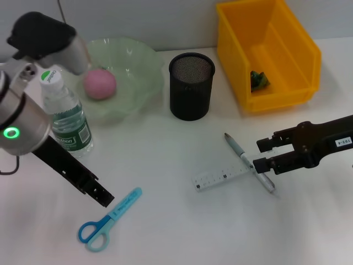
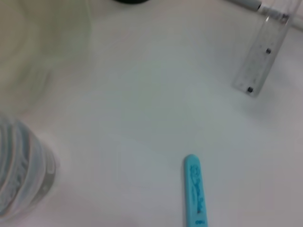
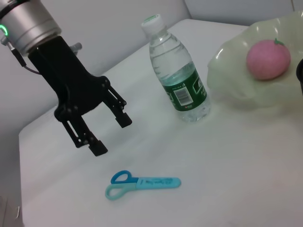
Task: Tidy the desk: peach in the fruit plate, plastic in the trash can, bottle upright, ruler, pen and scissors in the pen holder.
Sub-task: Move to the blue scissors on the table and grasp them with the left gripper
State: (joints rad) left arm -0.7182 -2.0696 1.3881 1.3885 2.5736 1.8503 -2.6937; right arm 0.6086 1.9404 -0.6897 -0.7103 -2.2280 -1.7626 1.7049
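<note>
Peach (image 1: 100,84): lies in the pale green fruit plate (image 1: 140,69) near the far left corner of the tabletop (image 1: 165,221).
Bottle (image 1: 65,116): stands upright, cap on, just in front of the plate's near left rim.
Pen holder (image 1: 191,86): black mesh cup, beside the plate toward the tabletop's middle, near the far edge.
Trash can (image 1: 298,49): yellow bin at the far right corner, with a small green scrap of plastic (image 1: 258,80) inside it.
Ruler (image 1: 220,178): clear, flat on the tabletop in front of the pen holder.
Pen (image 1: 249,162): lies across the ruler's right end, touching it.
Scissors (image 1: 109,219): blue, shut, flat near the tabletop's near left corner.
Left end effector (image 3: 110,134): fingers spread and released, holding nothing, hovering above the tabletop between the bottle and the scissors.
Right end effector (image 1: 263,155): fingers parted and released, at the right end of the pen and ruler; it hovers above the tabletop, not touching the pen.
</note>
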